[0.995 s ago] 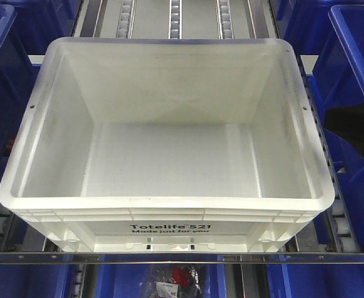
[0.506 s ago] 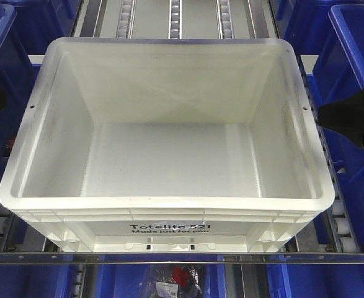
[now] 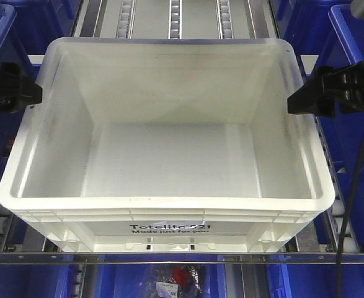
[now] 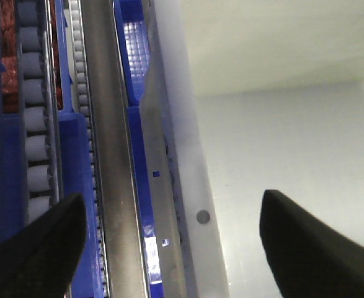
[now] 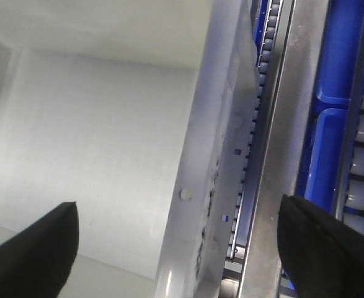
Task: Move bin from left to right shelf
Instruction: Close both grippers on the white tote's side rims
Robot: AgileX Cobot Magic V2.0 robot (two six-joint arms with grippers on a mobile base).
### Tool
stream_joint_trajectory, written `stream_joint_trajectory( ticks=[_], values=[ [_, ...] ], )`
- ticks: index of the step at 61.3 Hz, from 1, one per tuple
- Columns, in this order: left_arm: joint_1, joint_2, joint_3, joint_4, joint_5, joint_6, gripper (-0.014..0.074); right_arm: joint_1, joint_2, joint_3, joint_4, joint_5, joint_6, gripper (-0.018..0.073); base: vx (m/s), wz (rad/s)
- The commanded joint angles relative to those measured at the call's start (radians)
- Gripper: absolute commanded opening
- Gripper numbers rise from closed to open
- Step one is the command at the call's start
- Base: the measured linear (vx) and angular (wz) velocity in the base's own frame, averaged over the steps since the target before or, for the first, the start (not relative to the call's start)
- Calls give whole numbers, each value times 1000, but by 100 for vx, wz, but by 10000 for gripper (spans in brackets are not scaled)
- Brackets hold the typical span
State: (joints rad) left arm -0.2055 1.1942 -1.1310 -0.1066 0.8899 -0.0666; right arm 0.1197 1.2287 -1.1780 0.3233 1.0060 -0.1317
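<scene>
While you look through the front camera, you see one bin (image 3: 169, 162) in the middle of the picture, sitting on the roller lanes (image 3: 175, 12). It is a white plastic crate, rectangular with rounded corners, smooth inside and ribbed under its rim. Its black print "Totelife 521" is on the wall at 6 o'clock. Three roller lanes of small grey wheels in metal channels come out from behind it at 12 o'clock. One metal bar (image 3: 169, 257) crosses just below it. Glossy blue bins (image 3: 355, 56) stand at 9 o'clock, at 3 o'clock and below; their exact number I cannot tell.

You have two pincers, both black and matte. The left pincer (image 3: 33, 93) is at the bin's rim at 9 o'clock, and the right pincer (image 3: 296, 102) is at the opposite rim at 3 o'clock. One thin black cable (image 3: 354, 186) hangs at 3 o'clock.

In each wrist view you see two wedge-shaped fingers (image 4: 39, 248) spread wide apart. One is on the outer side over the metal rail and the other is over the bin's inside. Both pincers hold nothing and only straddle a side wall. Each wall shows one small round stud (image 4: 203, 216). How high the fingers stand over the rim I cannot tell.
</scene>
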Motion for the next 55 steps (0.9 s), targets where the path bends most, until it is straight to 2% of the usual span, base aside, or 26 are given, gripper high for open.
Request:
stream_joint_trajectory(
  ticks=[1, 23, 55],
  values=[
    [3, 6, -36, -8, -59, -4, 540, -5, 6, -37, 34, -49, -28, 613, 0, 0],
    [3, 71, -36, -7, -81, 3, 540, -5, 85, -42, 50, -81, -46, 601, 0, 0],
    [3, 127, -36, -10, -102, 19, 540, -4, 212, -107, 49, -49, -47, 594, 0, 0]
  ],
)
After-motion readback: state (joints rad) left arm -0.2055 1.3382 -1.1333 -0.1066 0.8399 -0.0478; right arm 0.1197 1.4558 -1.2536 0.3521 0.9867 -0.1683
